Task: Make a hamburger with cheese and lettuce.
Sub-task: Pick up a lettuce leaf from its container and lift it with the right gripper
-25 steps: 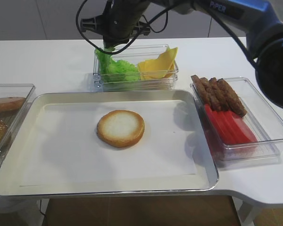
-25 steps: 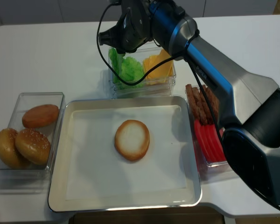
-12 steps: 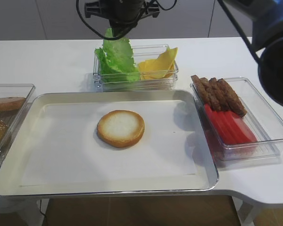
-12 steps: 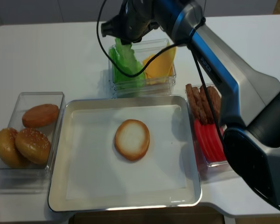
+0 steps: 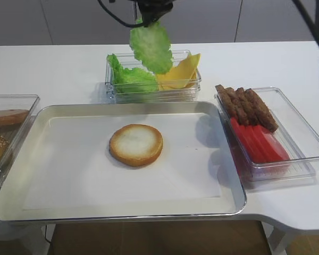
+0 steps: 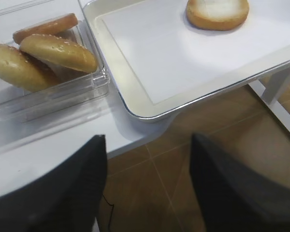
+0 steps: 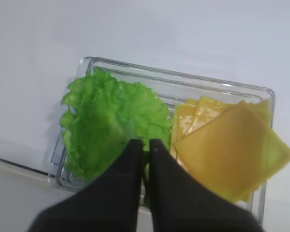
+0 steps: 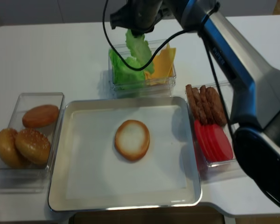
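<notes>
You are getting two high exterior cameras looking down across the surface point(image 5: 69, 69) at the tray point(image 5: 61, 171). The right wrist camera is looking down past its gripper point(image 7: 146, 147) into the bin point(image 7: 222, 87) beneath. The left wrist camera is sitting low, sharing the tray corner point(image 6: 135, 108).

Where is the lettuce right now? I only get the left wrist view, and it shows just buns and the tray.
Observer: The right tool is shut on a leaf, holding it in the air.
Operator: Is it over the bun?
Observer: No. It hangs above the box behind the tray, while the bun sits mid-tray.
Operator: And where is the cheese?
Observer: The cheese is in that same box, to the right of the other lettuce.
</notes>
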`<state>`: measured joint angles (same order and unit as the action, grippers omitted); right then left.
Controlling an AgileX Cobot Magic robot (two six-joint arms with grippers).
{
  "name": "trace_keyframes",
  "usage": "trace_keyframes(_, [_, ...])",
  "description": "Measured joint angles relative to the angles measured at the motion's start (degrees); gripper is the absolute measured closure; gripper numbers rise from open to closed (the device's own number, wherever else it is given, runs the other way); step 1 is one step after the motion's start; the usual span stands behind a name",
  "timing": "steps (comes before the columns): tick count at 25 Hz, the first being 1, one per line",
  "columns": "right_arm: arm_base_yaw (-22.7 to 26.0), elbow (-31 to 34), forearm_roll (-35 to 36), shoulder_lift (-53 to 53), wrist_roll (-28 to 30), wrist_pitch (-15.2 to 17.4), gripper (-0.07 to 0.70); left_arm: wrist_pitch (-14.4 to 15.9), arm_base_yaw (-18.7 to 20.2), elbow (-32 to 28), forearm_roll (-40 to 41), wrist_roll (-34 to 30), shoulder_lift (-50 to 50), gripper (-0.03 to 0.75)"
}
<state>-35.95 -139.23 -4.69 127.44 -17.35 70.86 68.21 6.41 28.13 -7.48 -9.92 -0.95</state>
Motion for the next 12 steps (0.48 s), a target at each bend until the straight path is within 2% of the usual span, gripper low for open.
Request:
trace_keyframes(7, [0.00, -0.47, -0.30, -3.81, 0.00, 1.49, 0.581, 0.00, 0.00, 0.00, 0.00, 0.00, 0.00, 0.305])
trace_keyframes(12, [0.00, -0.47, 2.46, -5.43, 0.00, 1.71, 0.581, 0.00, 0.00, 0.00, 0.00, 0.00, 0.00, 0.307])
